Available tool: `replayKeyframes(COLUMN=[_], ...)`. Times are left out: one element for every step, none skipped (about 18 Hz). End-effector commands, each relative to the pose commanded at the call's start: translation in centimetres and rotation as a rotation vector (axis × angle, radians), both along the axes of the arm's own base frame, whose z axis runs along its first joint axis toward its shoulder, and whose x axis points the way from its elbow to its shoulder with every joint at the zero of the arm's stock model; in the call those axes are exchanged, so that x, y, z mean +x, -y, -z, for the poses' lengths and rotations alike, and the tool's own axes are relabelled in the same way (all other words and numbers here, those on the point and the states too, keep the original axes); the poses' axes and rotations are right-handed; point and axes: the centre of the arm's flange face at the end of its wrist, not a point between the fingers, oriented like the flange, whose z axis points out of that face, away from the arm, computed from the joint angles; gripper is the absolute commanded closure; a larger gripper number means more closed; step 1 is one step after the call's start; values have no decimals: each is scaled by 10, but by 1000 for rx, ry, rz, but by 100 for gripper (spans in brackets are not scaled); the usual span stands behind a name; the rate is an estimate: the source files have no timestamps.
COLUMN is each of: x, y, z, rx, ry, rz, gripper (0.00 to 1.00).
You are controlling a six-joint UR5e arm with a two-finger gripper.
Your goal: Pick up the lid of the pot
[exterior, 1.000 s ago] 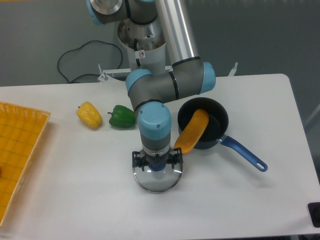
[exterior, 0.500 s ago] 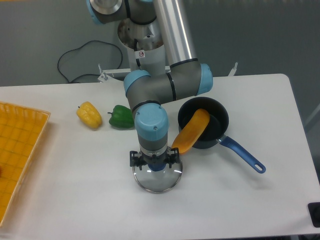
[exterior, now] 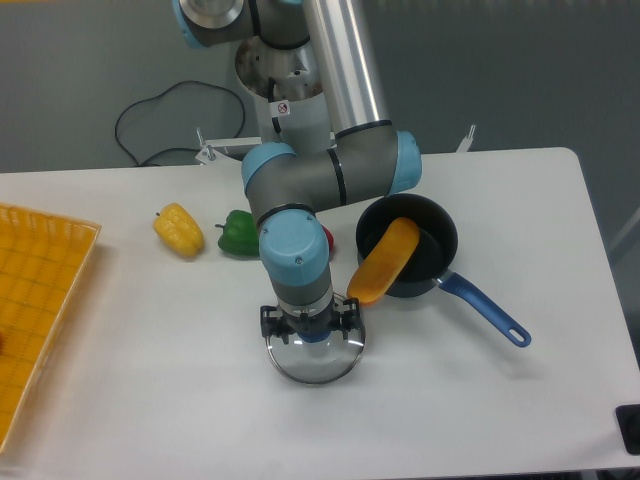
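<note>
The pot lid (exterior: 315,369) is seen on the table (exterior: 150,400), its blue knob (exterior: 314,335) framed by the parted, released jaws of the gripper (exterior: 310,321); whether it is touched cannot be told. From the lid, with twelve at the top of the view, the black pan (exterior: 437,235) is placed between one and two o'clock, its blue handle (exterior: 490,309) pointed towards four. Over its rim an orange object (exterior: 388,260) is leaned. The green pepper (exterior: 238,234) is found at eleven, the yellow vegetable (exterior: 180,231) between ten and eleven.
</note>
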Motion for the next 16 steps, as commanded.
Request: replayKeyframes(x=[0, 0, 0, 0, 0, -1, -1, -1, -1, -1, -1, 0, 0, -1, 1, 1], y=[0, 0, 0, 0, 0, 1, 1, 1, 1, 1, 1, -1, 0, -1, -2, -2], z=[0, 0, 0, 1, 1, 1, 2, 4, 5, 5, 8, 9, 13, 14, 15, 15], rx=[0, 0, -1, -3, -5, -8, -11, -13, -14, -14, -17, -18, -22, -23, -24, -24], ry=[0, 0, 1, 1, -1, -5, -5, -3, -2, -2, 1, 4, 8, 9, 10, 10], rz=[0, 0, 0, 0, 0, 0, 0, 0, 0, 0, 0, 1, 1, 1, 4, 4], gripper=[0, 0, 0, 0, 0, 0, 0, 0, 0, 0, 0, 0, 0, 0, 0, 0])
